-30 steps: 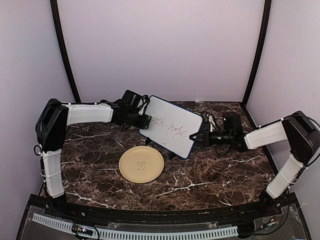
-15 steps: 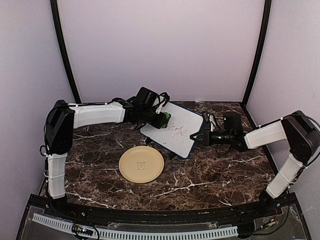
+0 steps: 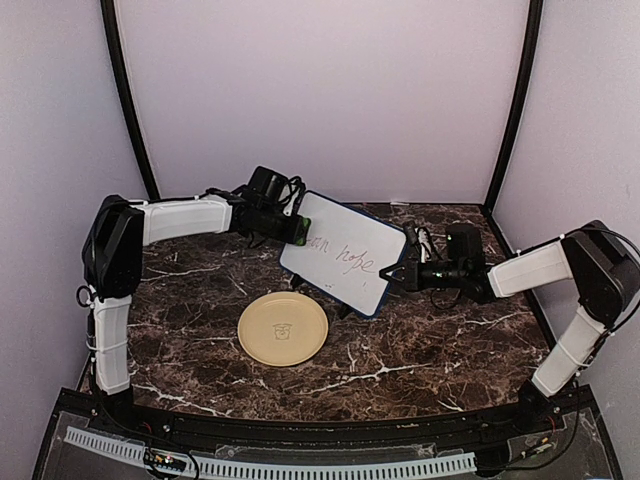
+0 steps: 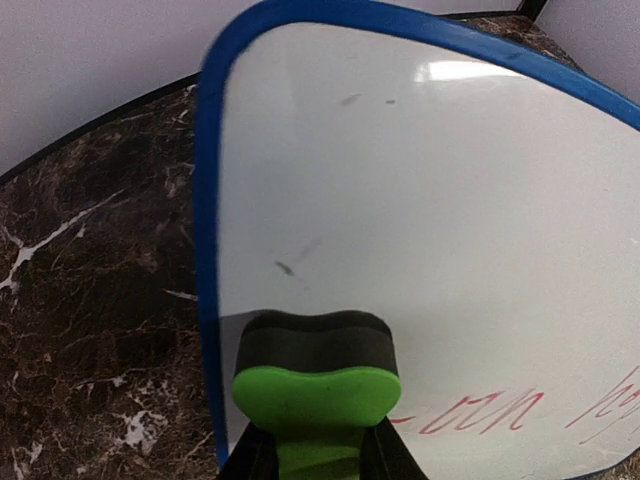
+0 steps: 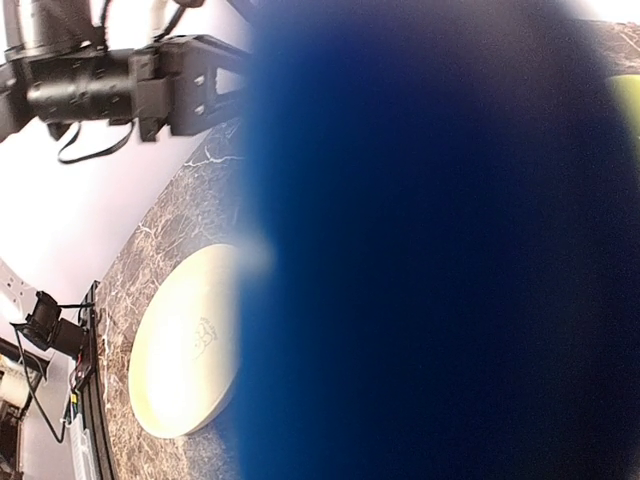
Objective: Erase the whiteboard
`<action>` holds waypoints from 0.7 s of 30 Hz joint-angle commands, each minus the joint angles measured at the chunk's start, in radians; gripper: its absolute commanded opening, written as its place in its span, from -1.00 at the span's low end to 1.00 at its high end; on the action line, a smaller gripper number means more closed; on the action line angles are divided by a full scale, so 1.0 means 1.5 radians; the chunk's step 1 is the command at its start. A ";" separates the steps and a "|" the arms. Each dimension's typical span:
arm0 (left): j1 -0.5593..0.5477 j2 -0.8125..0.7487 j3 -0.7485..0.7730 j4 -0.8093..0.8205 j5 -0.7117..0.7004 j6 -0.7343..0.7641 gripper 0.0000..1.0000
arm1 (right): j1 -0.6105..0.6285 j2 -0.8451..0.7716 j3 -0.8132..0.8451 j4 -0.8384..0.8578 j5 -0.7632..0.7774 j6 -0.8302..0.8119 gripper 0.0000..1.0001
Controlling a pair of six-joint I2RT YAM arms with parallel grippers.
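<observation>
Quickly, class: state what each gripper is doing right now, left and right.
Left gripper: closed, holding the green eraser against the whiteboard.
Right gripper: at the whiteboard's right edge; closed on it.

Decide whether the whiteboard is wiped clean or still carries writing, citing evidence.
Not clean. Red handwriting runs across the whiteboard's lower half in the top and left wrist views; the green eraser sits at its left edge.

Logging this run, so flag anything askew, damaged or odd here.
Nothing spilled or broken. The whiteboard sits askew, turned diagonally, its right edge apparently pinched by the right hand. Faint dark smudges mark its upper area, above the green eraser in the left hand; red writing is partly erased.
</observation>
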 commanded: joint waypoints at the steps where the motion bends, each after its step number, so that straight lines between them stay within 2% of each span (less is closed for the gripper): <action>1: 0.017 0.036 -0.004 -0.026 -0.022 -0.008 -1.00 | 0.009 0.027 -0.007 -0.079 -0.005 -0.067 -1.00; 6: 0.001 0.033 -0.020 0.004 -0.006 0.010 -1.00 | 0.009 0.028 -0.006 -0.083 -0.006 -0.069 -1.00; 13: -0.094 0.052 0.029 0.014 0.033 0.042 -1.00 | 0.010 0.031 -0.005 -0.083 -0.012 -0.069 -1.00; 17: -0.107 0.051 0.027 0.034 0.064 0.023 -1.00 | 0.010 0.030 -0.006 -0.084 -0.012 -0.070 -1.00; 21: -0.095 0.050 0.020 0.029 0.047 0.021 -1.00 | 0.010 0.034 -0.007 -0.083 -0.015 -0.070 -1.00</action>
